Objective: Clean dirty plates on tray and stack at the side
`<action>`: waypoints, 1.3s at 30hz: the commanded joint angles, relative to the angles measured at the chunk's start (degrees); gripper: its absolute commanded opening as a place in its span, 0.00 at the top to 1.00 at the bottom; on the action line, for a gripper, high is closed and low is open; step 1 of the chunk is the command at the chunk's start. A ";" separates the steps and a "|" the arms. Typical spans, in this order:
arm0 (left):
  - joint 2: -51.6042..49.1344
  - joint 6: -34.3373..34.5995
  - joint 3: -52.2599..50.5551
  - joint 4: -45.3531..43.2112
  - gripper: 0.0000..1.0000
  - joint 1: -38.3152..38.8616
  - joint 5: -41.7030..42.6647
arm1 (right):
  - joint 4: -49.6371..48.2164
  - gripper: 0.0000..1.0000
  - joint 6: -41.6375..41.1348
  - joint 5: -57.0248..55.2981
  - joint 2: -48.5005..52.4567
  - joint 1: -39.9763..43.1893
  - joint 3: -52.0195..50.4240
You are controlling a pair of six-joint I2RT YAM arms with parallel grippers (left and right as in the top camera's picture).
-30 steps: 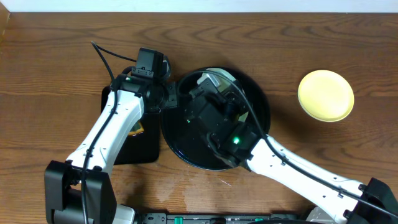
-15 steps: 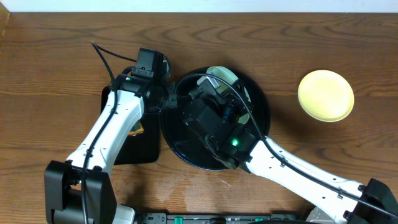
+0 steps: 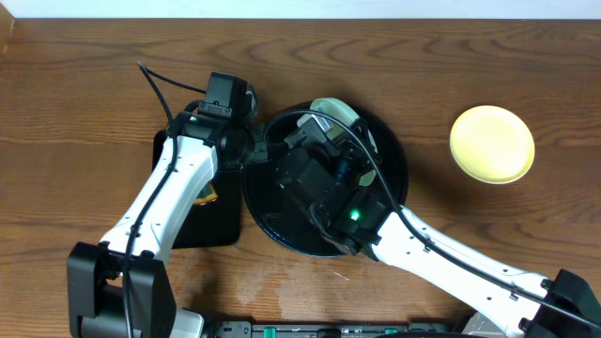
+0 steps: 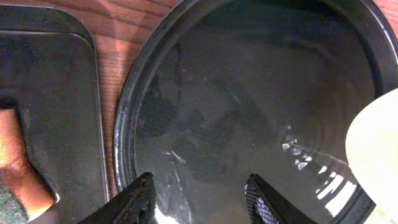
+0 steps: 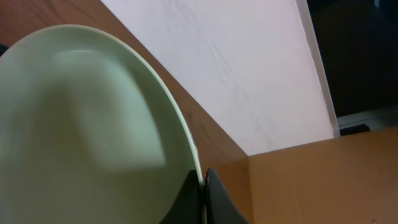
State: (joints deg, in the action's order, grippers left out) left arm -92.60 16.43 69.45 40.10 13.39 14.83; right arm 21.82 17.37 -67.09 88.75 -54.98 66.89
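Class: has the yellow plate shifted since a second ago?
No. The yellow plate sits unmoved, same gap from the round tray rim in the overhead view.

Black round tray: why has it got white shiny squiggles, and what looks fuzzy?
Left wrist view: the glossy round tray shows white glare streaks at lower right, and the pale plate at the right edge is blurred. Right wrist view: the mint plate looks soft, probably too close.

Even overhead lighting. Glare streaks the glossy tray [image 4: 124, 143] at 4 o'clock. The close plate [image 5: 81, 124] is soft-focused.
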 commanded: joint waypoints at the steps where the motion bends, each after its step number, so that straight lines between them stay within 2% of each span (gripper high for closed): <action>1: -0.33 -0.74 -0.79 0.17 0.51 0.02 -0.57 | -0.04 0.99 -3.02 0.63 -1.55 0.92 0.46; 8: -0.33 -0.74 -0.79 0.22 0.51 0.02 -0.55 | 3.96 0.99 -15.47 16.22 -1.68 9.25 0.48; 13: -0.33 -0.74 -0.79 0.22 0.51 0.02 -0.55 | 10.34 0.99 -26.60 34.75 -4.15 19.34 0.66; 19: -0.33 -0.74 -0.79 0.22 0.51 0.02 -0.55 | 13.25 0.99 -32.68 65.75 -6.38 39.80 0.66; 23: -0.33 -0.74 -0.79 0.20 0.51 0.02 -0.55 | 13.88 0.99 -36.33 79.76 -5.60 54.23 0.63; 26: -0.33 -0.74 -0.79 0.20 0.51 0.02 -0.57 | 14.45 0.99 -39.43 82.49 -3.41 67.04 0.59; 31: -0.33 -0.74 -0.79 0.20 0.51 0.02 -0.55 | 15.50 0.99 -43.10 82.36 1.81 78.34 0.48; 35: -0.33 -0.74 -0.79 0.17 0.51 0.02 -0.57 | 15.15 0.99 -44.33 82.36 6.67 82.34 0.48; 39: -0.33 -0.74 -0.79 0.20 0.51 0.02 -0.55 | 13.73 0.99 -42.16 82.34 10.71 82.73 0.48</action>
State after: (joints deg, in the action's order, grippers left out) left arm -92.60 16.43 69.43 40.12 13.39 14.63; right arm 36.21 -24.95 13.21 97.34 27.73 66.92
